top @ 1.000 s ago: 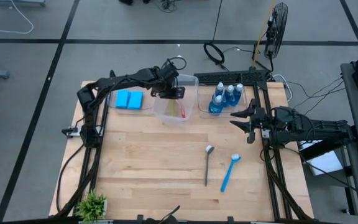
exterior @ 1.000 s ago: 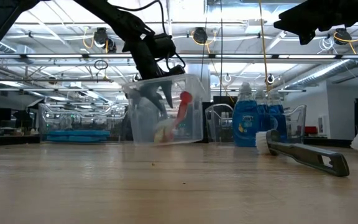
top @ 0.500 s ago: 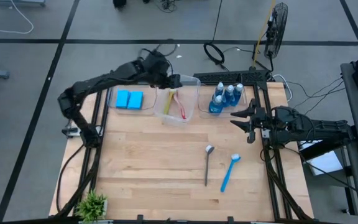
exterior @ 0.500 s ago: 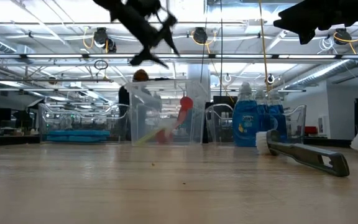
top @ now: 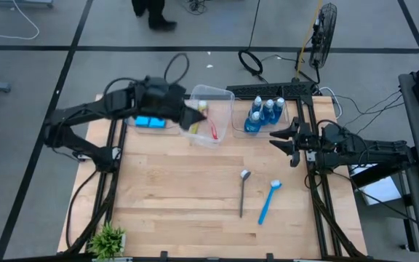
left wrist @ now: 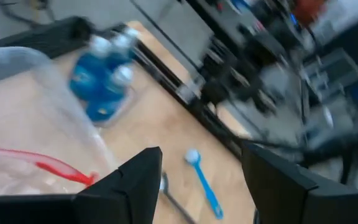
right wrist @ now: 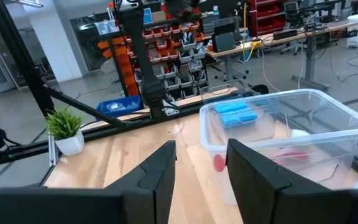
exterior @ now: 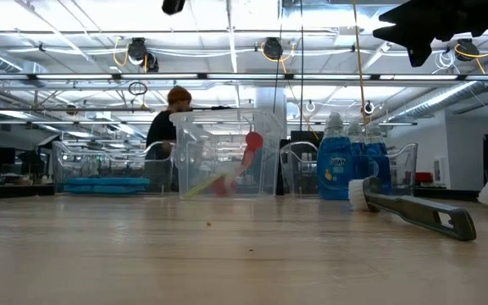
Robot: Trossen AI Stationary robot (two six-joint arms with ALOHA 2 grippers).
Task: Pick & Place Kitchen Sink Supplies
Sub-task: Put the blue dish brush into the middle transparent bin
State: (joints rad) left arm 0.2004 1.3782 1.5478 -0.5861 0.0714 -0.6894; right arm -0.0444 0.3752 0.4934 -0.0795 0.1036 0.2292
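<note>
The middle bin (top: 211, 115) is a clear plastic box at the back of the wooden table (top: 166, 196). A red brush (top: 212, 128) and a yellow brush (top: 199, 109) lie inside it. The left gripper (top: 190, 116) hangs over the left edge of this bin. Its fingers (left wrist: 135, 180) are apart and hold nothing.

Just right of the middle bin is another clear bin with four blue bottles (top: 260, 113) standing in it. Just left of the middle bin lie the blue sponges (top: 150, 121), partly under the left arm.

In front of the middle bin, on the bare wood, lie a grey brush and a blue brush (top: 267, 201), side by side but not touching.

The right gripper (top: 282, 138) waits to the right of the middle bin, near the bottles. Its fingers (right wrist: 160, 168) are a little apart and hold nothing.
</note>
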